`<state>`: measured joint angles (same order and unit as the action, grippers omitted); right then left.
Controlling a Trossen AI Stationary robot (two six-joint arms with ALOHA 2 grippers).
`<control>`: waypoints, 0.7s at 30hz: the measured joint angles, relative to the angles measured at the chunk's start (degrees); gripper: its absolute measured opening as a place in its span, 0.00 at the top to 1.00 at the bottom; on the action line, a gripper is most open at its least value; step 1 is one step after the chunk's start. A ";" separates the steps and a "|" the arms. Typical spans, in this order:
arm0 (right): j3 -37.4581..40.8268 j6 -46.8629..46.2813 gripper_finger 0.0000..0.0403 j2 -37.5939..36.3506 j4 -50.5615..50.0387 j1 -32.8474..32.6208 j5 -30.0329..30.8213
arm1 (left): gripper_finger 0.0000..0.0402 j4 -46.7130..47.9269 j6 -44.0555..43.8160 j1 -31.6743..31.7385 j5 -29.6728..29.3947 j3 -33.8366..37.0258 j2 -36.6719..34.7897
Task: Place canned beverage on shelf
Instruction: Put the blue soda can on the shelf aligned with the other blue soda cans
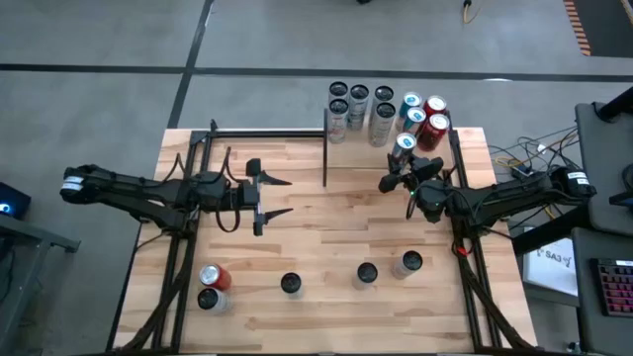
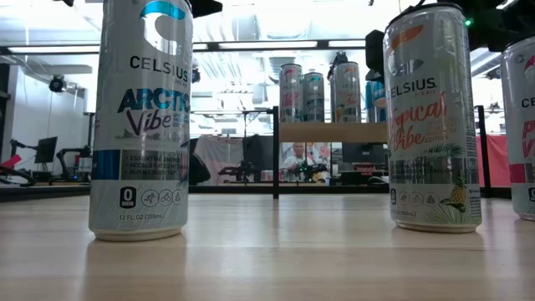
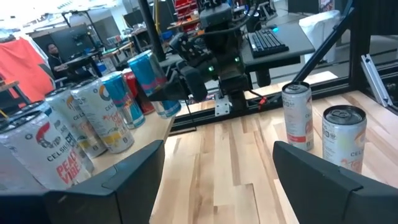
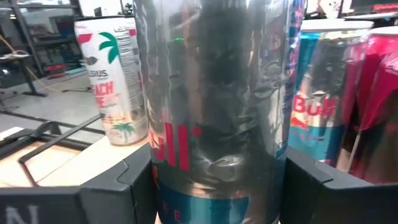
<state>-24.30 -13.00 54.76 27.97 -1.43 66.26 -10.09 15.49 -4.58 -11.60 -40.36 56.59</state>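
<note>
My right gripper (image 1: 406, 168) is shut on a silver and blue Red Bull can (image 4: 214, 93) at the near edge of the shelf (image 2: 334, 132), a small light-wood board on black posts at the table's far side. Several cans (image 1: 381, 109) stand on the shelf. The held can also shows in the high view (image 1: 404, 146) and in the left wrist view (image 3: 152, 84), where it leans a little. My left gripper (image 1: 277, 197) is open and empty over the table's left middle, pointing toward the right arm. My right gripper pinches the can's side wall (image 4: 161, 168) between its two fingers (image 4: 118, 186), one on each side, low on the can's body. The fingers come about level from the table's near right side. The can is nearly upright; whether its base rests on the shelf I cannot tell.
Several cans stand along the table's near side: a red one (image 1: 215, 277), others (image 1: 290, 285), (image 1: 367, 274), (image 1: 410, 263). In the low view an Arctic Vibe can (image 2: 140, 117) and a Tropical Vibe can (image 2: 430, 117) stand close. Black frame bars (image 1: 178, 257) run along both table sides.
</note>
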 joint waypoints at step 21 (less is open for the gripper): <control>-8.23 12.61 0.46 6.77 14.27 -7.81 -56.66 | 0.29 -23.59 -3.29 -0.56 13.83 0.00 15.20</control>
<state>-32.53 -0.39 61.54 42.24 -9.24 9.60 -33.67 12.20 -5.14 2.23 -40.36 71.79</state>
